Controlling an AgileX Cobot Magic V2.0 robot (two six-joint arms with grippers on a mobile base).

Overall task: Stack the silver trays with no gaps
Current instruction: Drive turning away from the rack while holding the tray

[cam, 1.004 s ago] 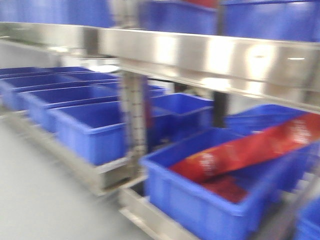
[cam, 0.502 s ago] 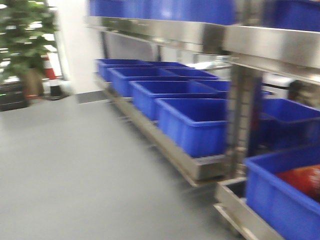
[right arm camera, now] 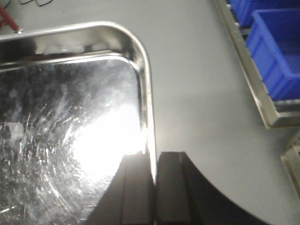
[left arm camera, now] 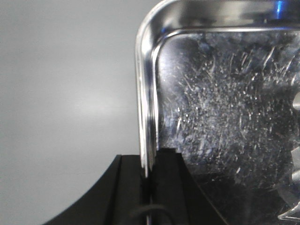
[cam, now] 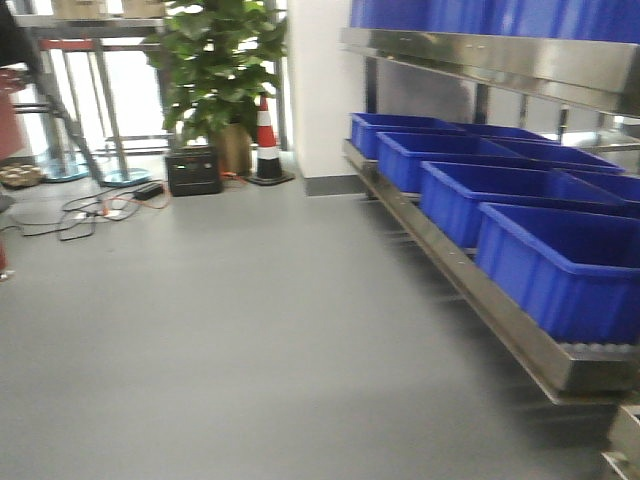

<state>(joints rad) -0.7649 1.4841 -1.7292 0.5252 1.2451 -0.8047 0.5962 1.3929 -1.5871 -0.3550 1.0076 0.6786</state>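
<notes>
A shiny silver tray (left arm camera: 225,103) with a scratched bottom fills the right of the left wrist view. My left gripper (left arm camera: 149,161) is shut on its left rim, one black finger (left arm camera: 129,187) outside and one inside. In the right wrist view a silver tray (right arm camera: 65,112) fills the left, with a bright glare on its bottom. My right gripper (right arm camera: 154,161) is shut on its right rim. Whether both grippers hold one tray cannot be told. Both views show grey floor under the tray. No tray or gripper shows in the front view.
A steel shelf rack (cam: 480,290) runs along the right with a row of blue bins (cam: 560,260) on its low shelf and more above. Open grey floor (cam: 220,330) lies ahead. A potted plant (cam: 215,70), traffic cone (cam: 266,140), black box (cam: 193,170) and floor cables (cam: 90,210) stand far back.
The front view has swung left: the bin with the red bag and the close shelf have left the frame, and the open floor, plant and cone have come in.
</notes>
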